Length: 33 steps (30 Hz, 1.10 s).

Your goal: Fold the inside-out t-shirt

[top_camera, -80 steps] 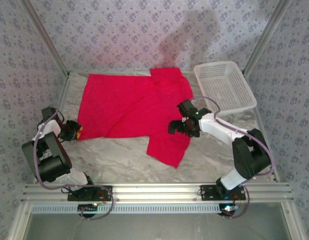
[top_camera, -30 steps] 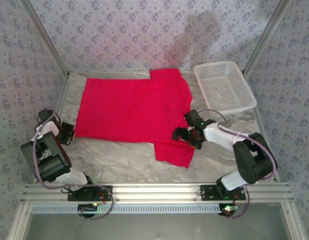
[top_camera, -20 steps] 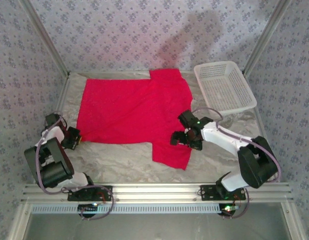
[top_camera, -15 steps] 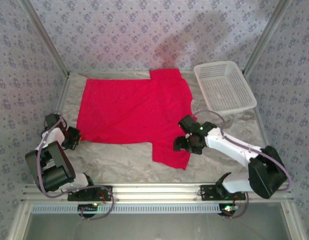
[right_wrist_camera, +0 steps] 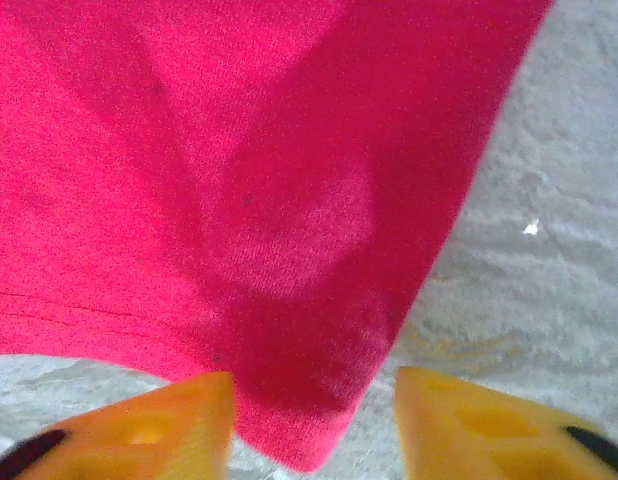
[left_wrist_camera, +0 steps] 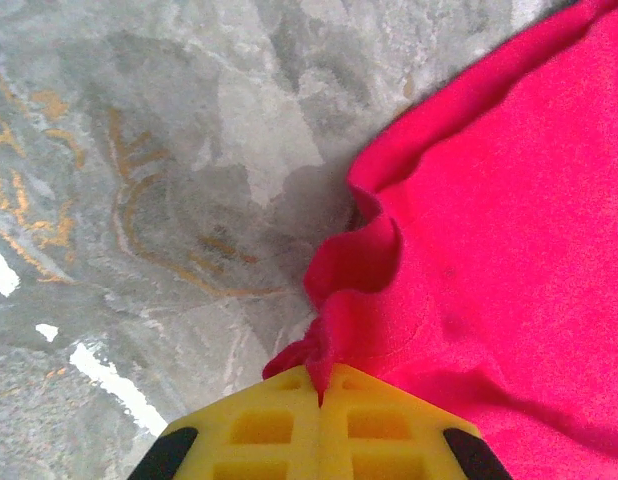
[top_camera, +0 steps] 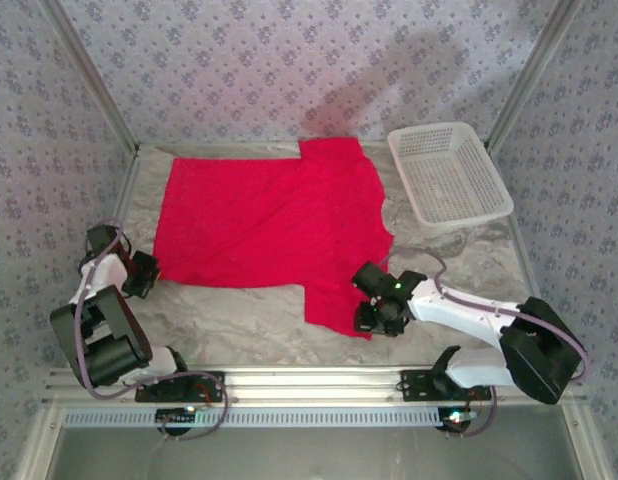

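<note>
Inside-out t-shirt (top_camera: 269,225) is laid flat, unfolded; its corner is pinched by the left end effector (left_wrist_camera: 322,385), the right end effector (right_wrist_camera: 311,405) held open.

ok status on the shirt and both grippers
left gripper shut on t-shirt corner; right gripper open over its near edge; t-shirt flat, unfolded; basket apart

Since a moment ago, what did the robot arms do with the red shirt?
The right gripper slid toward the near edge and now hangs open over the near sleeve corner of the shirt. The left gripper closed on the shirt's left corner; the basket didn't move.
</note>
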Each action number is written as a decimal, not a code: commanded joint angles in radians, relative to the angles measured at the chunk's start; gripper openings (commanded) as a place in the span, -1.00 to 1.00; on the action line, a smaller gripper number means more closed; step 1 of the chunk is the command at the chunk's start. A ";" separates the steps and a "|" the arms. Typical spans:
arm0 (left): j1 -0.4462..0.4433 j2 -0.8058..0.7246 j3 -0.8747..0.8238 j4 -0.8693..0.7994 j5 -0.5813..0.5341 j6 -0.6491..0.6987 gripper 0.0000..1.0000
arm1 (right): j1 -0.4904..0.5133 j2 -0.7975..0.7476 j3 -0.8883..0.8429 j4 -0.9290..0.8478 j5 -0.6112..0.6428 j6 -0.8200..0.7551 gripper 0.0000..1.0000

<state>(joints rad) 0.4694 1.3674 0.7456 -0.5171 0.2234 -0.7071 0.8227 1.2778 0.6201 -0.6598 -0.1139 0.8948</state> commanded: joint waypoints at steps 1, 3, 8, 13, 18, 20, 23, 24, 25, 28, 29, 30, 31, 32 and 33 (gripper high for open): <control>0.009 -0.028 0.028 -0.044 -0.010 0.020 -0.94 | -0.004 0.029 -0.029 0.055 0.036 0.009 -0.55; 0.012 -0.034 0.031 -0.052 -0.013 0.021 -0.94 | -0.007 0.043 -0.031 0.054 0.047 0.003 -0.92; 0.024 -0.065 0.042 -0.081 -0.025 0.026 -0.95 | 0.006 -0.053 -0.053 -0.037 0.065 0.017 -1.00; 0.028 -0.109 0.043 -0.112 -0.041 0.030 -0.95 | 0.012 -0.274 -0.055 -0.206 0.083 0.052 -1.00; 0.032 -0.168 0.037 -0.156 -0.057 0.042 -0.95 | 0.014 -0.453 -0.027 -0.372 0.087 0.081 -1.00; 0.032 -0.202 0.017 -0.157 -0.052 0.040 -0.95 | 0.016 -0.487 -0.019 -0.399 0.081 0.085 -1.00; 0.033 -0.239 -0.007 -0.188 -0.052 0.044 -0.94 | 0.016 -0.486 -0.005 -0.395 0.063 0.088 -1.00; 0.032 -0.245 -0.011 -0.190 -0.051 0.047 -0.94 | 0.015 -0.479 0.003 -0.392 0.061 0.085 -1.00; 0.033 -0.248 -0.016 -0.189 -0.049 0.049 -0.93 | 0.015 -0.468 0.013 -0.385 0.062 0.082 -1.00; 0.031 -0.240 -0.022 -0.180 -0.038 0.054 -0.93 | 0.006 -0.427 0.072 -0.391 0.061 0.043 -1.00; 0.031 -0.233 -0.019 -0.176 -0.036 0.055 -0.93 | -0.009 -0.407 0.105 -0.392 0.071 0.020 -1.00; 0.030 -0.227 -0.012 -0.174 -0.037 0.056 -0.93 | -0.029 -0.388 0.131 -0.394 0.076 -0.003 -1.00; 0.029 -0.218 -0.003 -0.172 -0.038 0.055 -0.93 | -0.059 -0.364 0.170 -0.393 0.079 -0.032 -1.00; 0.026 -0.208 0.009 -0.170 -0.040 0.052 -0.93 | -0.094 -0.340 0.207 -0.388 0.077 -0.063 -1.00; 0.021 -0.201 0.023 -0.168 -0.042 0.049 -0.93 | -0.125 -0.318 0.239 -0.378 0.074 -0.088 -1.00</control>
<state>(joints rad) 0.4934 1.1481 0.7364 -0.6785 0.1898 -0.6701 0.7528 0.9253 0.7727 -1.0218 -0.0593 0.8925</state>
